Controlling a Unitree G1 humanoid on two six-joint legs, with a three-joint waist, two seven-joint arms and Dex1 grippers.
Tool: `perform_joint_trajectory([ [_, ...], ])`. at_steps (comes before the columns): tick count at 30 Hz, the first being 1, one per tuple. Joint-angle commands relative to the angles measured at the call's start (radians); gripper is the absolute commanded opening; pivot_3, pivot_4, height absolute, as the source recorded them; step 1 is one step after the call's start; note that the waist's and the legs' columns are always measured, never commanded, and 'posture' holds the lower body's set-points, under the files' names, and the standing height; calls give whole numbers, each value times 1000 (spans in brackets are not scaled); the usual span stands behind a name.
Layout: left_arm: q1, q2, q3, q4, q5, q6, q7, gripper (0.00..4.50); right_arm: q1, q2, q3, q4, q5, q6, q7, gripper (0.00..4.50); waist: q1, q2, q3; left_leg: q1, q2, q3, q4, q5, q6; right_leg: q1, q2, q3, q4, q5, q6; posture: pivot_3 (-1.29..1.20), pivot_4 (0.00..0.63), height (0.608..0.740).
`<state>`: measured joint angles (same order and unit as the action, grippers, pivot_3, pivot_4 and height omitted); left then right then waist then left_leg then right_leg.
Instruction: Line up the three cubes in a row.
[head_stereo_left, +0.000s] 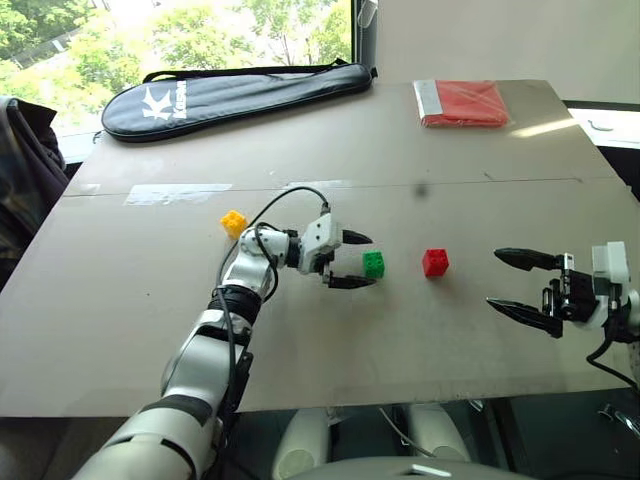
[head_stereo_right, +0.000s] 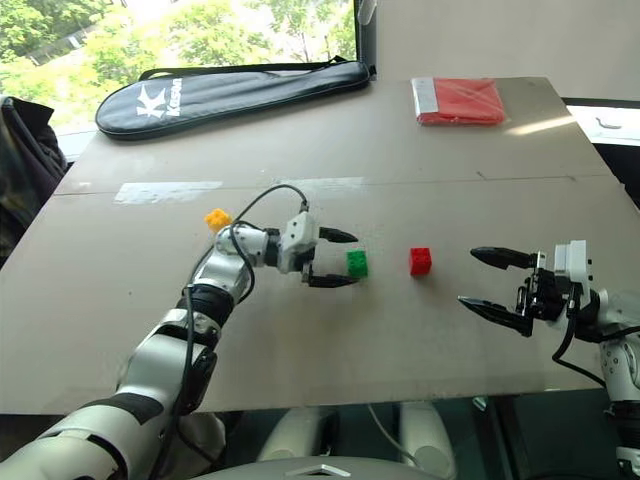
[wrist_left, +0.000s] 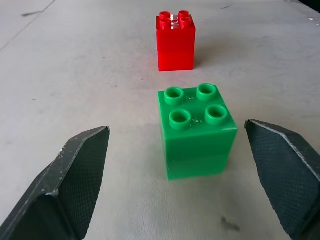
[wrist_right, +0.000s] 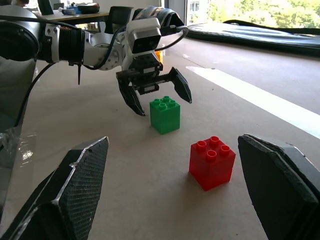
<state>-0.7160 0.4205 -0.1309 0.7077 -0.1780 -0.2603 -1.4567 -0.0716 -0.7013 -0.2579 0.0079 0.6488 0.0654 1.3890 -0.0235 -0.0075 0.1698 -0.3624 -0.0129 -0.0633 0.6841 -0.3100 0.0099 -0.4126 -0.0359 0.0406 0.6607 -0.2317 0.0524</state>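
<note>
Standing free, green cube (head_stereo_left: 373, 264); left gripper (head_stereo_left: 356, 260) spread beside it.

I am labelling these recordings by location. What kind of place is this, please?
Probably an indoor office or lab by a window: a plain work table with three toy bricks, a zipped racket bag near the glass, trees outside, and desks with chairs behind the left arm.

Green cube (head_stereo_left: 373, 264): I see plain green.
Red cube (head_stereo_left: 435, 262): red.
Yellow cube (head_stereo_left: 233, 222): yellow.
Worktop (head_stereo_left: 120, 280): grey-brown.
Packet (head_stereo_left: 462, 103): red.
</note>
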Motion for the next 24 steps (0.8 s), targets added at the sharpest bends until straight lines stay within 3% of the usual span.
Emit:
perform_joint_trajectory([
  [1, 97, 102, 35, -262, -103, 143, -70, 4444, -22, -7, -8, -15, 10, -2, 11, 4269, -4, 0, 0, 0, 0, 0, 0, 0, 0, 0, 0, 0, 0, 0, 0, 0, 150, 740],
  [4, 203, 151, 136, -442, -160, 246, 70, 4444, -52, -4, 2, -3, 15, 3, 18, 4269, -2, 1, 0, 0, 3, 0, 0, 0, 0, 0, -1, 0, 0, 0, 0, 0, 150, 740],
  [7, 301, 146, 258, -605, -176, 359, 314, 4444, -79, 8, 4, 13, 24, 16, 13, 4269, 4, 0, 1, 0, 3, -1, 0, 0, 0, 0, -2, 0, 0, 0, 0, 0, 150, 740],
  [14, 513, -15, 459, -967, -123, 567, 906, 4444, -131, 35, 11, 50, 30, 30, 14, 4269, 14, 0, 0, -1, 3, -2, 0, 0, 0, 0, -4, -1, -1, 0, 0, 0, 150, 740],
  [19, 587, -139, 470, -1038, 36, 630, 1241, 4444, -158, 44, 19, 82, 17, 20, 35, 4269, 16, 0, 0, 0, 2, -2, 0, 0, 0, 1, -9, -2, -1, 0, 0, 0, 150, 740],
  [24, 575, -202, 422, -992, 114, 656, 1384, 4444, -161, 44, 20, 88, 11, 15, 46, 4269, 18, 0, 0, -1, 0, -2, 0, 0, 0, 1, -6, -3, -1, 0, 0, 0, 150, 740],
])
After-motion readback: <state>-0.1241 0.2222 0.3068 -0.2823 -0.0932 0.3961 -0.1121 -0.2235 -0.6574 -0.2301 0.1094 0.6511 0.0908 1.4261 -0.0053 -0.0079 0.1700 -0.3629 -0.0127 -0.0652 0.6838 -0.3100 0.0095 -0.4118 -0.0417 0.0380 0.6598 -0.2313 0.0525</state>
